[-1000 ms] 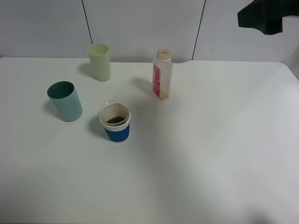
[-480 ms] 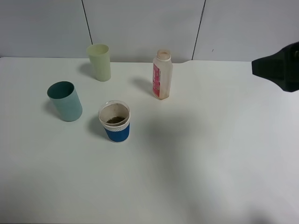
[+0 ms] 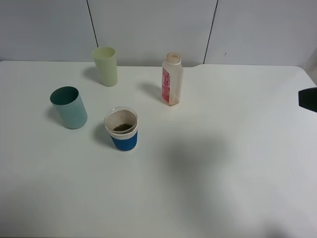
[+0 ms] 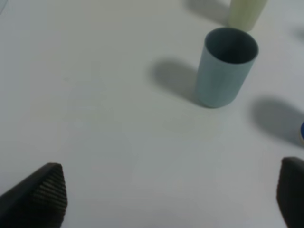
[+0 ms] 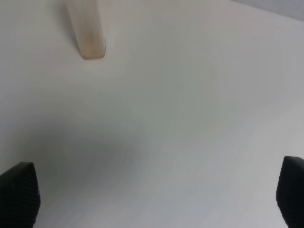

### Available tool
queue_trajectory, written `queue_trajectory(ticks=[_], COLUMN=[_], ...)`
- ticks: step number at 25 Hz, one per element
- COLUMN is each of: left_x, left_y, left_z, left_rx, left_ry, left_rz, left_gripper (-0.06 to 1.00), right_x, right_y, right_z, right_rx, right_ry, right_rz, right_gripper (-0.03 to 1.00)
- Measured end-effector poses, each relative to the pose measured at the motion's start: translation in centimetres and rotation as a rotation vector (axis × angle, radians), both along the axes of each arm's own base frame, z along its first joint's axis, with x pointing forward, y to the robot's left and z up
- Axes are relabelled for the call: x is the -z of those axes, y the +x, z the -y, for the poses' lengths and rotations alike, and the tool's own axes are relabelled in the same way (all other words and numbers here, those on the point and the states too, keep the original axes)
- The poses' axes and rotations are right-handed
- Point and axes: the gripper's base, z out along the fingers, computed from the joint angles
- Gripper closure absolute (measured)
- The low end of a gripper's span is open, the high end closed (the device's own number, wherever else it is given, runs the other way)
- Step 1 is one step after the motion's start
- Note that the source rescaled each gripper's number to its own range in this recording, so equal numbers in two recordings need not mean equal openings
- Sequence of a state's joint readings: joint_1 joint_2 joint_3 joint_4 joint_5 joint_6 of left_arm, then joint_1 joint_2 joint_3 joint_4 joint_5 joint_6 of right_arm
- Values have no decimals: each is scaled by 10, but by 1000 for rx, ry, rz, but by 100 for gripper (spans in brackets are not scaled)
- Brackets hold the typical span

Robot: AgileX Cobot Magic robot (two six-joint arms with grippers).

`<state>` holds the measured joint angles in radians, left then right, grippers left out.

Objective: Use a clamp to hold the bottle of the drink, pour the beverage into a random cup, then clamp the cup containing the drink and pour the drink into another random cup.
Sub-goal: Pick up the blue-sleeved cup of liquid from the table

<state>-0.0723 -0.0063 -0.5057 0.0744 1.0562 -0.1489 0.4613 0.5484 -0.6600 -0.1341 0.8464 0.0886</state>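
The bottle of the drink (image 3: 172,79) stands upright at the back middle of the table, uncapped, red label facing left; the right wrist view shows its lower body (image 5: 87,29). The blue-sleeved cup (image 3: 122,130) stands in front of it to the left, with a little dark beverage (image 3: 122,128) in the bottom. The teal tumbler (image 3: 69,107) stands further left and also appears in the left wrist view (image 4: 223,69). My left gripper (image 4: 166,199) is open above bare table, short of the teal tumbler. My right gripper (image 5: 154,199) is open and empty, well away from the bottle.
A pale green tumbler (image 3: 105,66) stands at the back left, behind the teal one (image 4: 244,12). A black part of my right arm (image 3: 309,99) shows at the right edge of the high view. The white table (image 3: 223,163) ends at a grey wall behind.
My right arm has dropped from the upper right corner of the high view and pulled out to its right edge. The cups and the bottle have not moved.
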Motion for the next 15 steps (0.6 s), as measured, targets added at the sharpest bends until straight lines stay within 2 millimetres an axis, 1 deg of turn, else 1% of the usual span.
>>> queue_trajectory(ticks=[4,9,15], left_x=[0,0,0], left_y=[0,0,0], left_z=[0,0,0], left_rx=[0,0,0], left_ry=[1,1,0], left_rz=[0,0,0], left_gripper=[28,28,28], right_x=[17,27,38], right_y=[-17,-32,-44], right_z=[8,16,20], right_rx=[14,33,39], right_ry=[-31,6,34], right_rz=[-103,-91,-91], right_gripper=[-3,-3,-3])
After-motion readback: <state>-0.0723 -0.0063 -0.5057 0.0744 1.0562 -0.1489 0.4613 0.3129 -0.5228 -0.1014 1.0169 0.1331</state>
